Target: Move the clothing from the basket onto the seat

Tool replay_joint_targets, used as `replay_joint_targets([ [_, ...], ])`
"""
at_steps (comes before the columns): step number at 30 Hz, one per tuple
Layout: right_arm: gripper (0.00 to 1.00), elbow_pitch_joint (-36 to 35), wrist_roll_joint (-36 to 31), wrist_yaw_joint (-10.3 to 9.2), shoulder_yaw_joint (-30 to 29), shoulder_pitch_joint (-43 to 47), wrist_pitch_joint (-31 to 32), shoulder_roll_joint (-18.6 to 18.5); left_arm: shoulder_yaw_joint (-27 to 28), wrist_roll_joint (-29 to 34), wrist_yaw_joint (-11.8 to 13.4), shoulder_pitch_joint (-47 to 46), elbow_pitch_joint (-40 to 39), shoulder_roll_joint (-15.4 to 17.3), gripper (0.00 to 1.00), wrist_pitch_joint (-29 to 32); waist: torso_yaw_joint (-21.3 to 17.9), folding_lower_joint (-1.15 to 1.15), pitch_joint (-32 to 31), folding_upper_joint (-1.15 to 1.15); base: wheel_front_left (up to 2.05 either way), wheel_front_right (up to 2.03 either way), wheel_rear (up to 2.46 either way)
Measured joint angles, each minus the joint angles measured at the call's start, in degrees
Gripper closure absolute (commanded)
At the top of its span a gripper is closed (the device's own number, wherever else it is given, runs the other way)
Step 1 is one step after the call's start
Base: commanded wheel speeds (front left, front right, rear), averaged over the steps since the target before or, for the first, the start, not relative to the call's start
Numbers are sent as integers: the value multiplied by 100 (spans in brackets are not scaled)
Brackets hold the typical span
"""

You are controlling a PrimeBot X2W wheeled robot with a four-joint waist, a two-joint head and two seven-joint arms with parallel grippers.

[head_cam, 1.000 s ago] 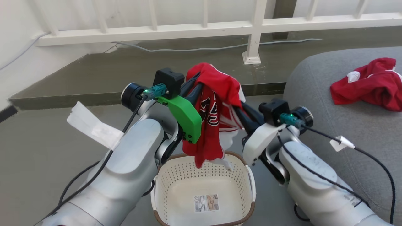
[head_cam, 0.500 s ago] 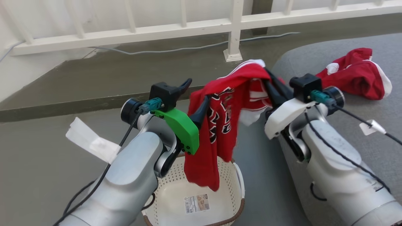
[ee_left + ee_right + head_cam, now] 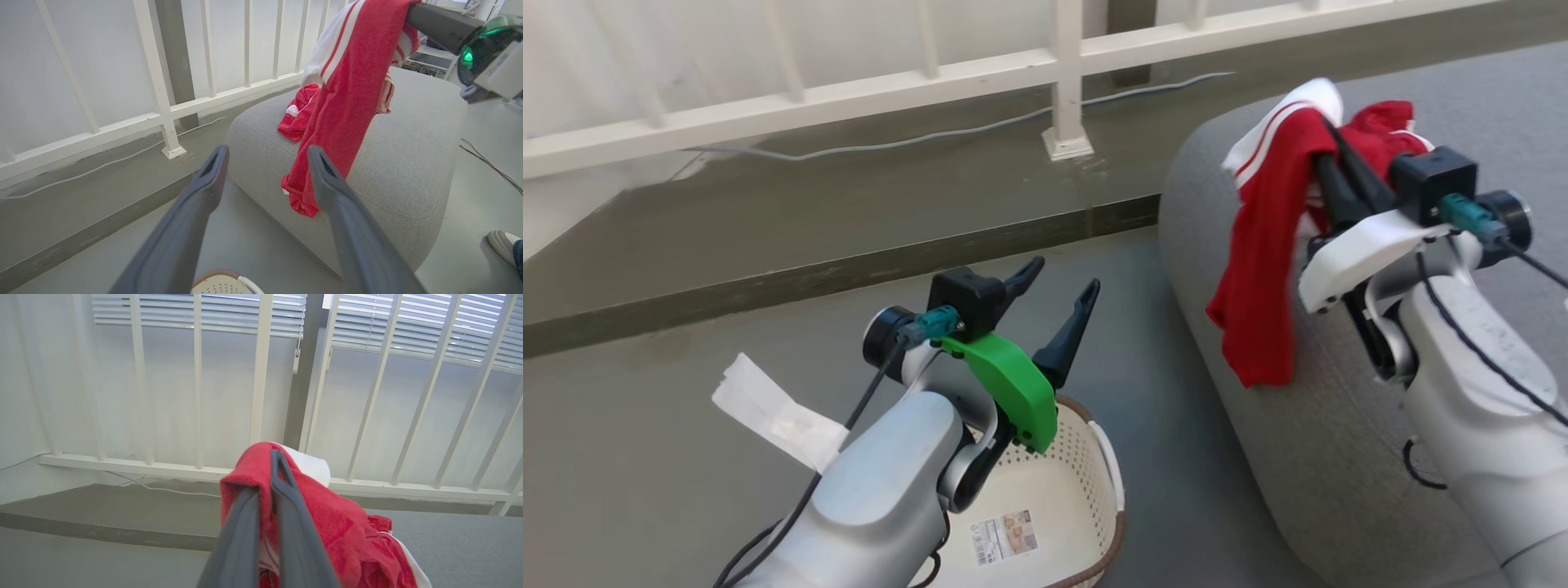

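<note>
Hanging from the right gripper [image 3: 1327,149], a bright red garment [image 3: 1262,278] with white stripes drapes down over the near edge of the grey seat [image 3: 1307,465]. The gripper's two dark fingers are pressed together on the cloth near its top, and the right wrist view shows fabric folded over them. The garment's lower end lies in front of the seat's rounded side; whether it touches the upholstery cannot be told.

A second red garment [image 3: 297,118] lies crumpled on top of the seat, just behind the hanging one.

The left gripper [image 3: 1063,275] is raised above the cream basket [image 3: 1082,465], its fingers spread wide apart and holding nothing. The basket stands on the grey floor beside the seat, partly hidden by the left arm, with a printed label [image 3: 1005,536] visible on its bottom.

A white railing [image 3: 849,90] runs across the back, with a pale cable [image 3: 980,129] along the floor beneath it. In the left wrist view, a person's shoe [image 3: 500,244] rests on the floor at the lower right.
</note>
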Motion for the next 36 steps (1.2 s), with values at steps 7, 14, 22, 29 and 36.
replay_joint_targets([
  [7, 100, -227, 0, -45, -182, -106, -1, -274, -160, 91, 0, 53, -147, 7, 0, -51, -366, 0, 29, 0, 0, 0, 0],
  [14, 100, -461, 0, -87, -289, -227, -1, -438, -296, 103, -1, 131, -318, 18, 0, -57, -774, 0, 104, 0, 0, 0, 0],
  [22, 100, -746, 31, -85, -325, -246, 11, -485, -361, 171, 36, 164, -505, 23, 0, -56, -1331, 0, 292, 0, 0, 0, 0],
  [29, 100, -880, 214, -86, -517, -244, 18, -535, -481, 390, 60, 141, -602, 31, 0, 9, -1633, 0, 609, 0, 0, 0, 0],
  [36, 100, -898, 325, -94, -789, -311, 20, -661, -543, 455, 103, 1, -677, 70, 0, 132, -1729, 0, 999, 0, 0, 0, 0],
])
